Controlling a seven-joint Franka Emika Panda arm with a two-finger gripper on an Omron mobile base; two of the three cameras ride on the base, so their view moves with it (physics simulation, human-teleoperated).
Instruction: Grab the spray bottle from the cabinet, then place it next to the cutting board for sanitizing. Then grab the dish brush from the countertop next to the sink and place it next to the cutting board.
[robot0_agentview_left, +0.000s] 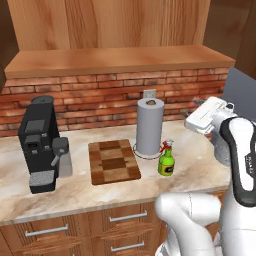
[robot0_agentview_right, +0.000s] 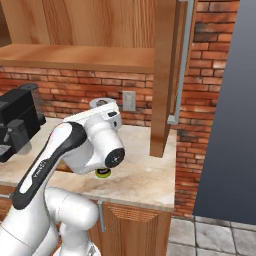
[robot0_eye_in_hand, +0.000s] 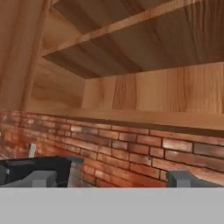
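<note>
Jaws spread wide on the gripper (robot0_eye_in_hand: 109, 179), nothing between them, pointed up at the cabinet (robot0_eye_in_hand: 144, 92) and the brick wall. Down on the marbled countertop (robot0_agentview_left: 200, 170), the spray bottle (robot0_agentview_left: 166, 160) stands upright just right of the cutting board (robot0_agentview_left: 113, 161), near the paper towel roll (robot0_agentview_left: 150, 126). The left base view gives the coffee machine (robot0_agentview_left: 42, 142); the right base view adds a cabinet door (robot0_agentview_right: 165, 75) hanging open and a dark panel (robot0_agentview_right: 225, 125).
</note>
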